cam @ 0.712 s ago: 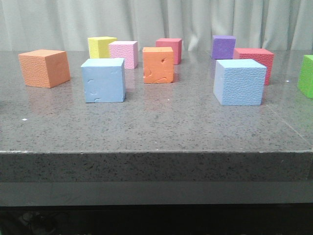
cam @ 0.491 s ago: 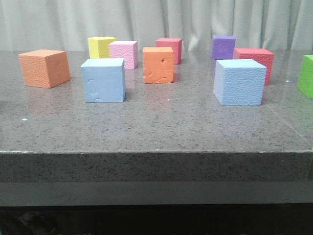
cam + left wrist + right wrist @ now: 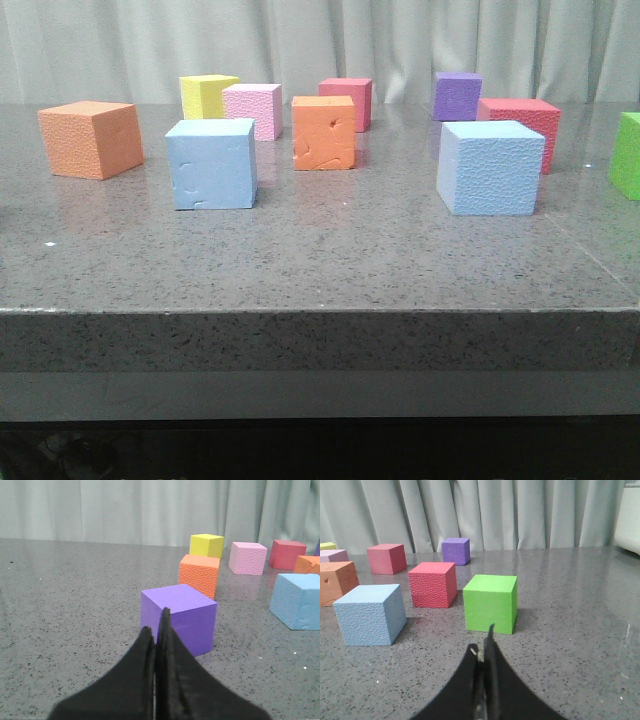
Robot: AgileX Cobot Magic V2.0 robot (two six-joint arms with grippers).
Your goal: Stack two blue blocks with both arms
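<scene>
With both blue blocks sitting well apart on the table, I judged my left gripper and right gripper, each pressed together, needed spreading first, then squaring onto the smooth blue block and pebbled blue block.

Item: changes, front view. Next to nothing is being registered. One faint entry only: a small bright speck on the table, just beside the green cube, is being shown a touch further left than half a second ago; whether it is a glint or a mark cannot be told. No shift of any cube is being recorded. No earlier wrist pictures are being offered for comparison.
</scene>
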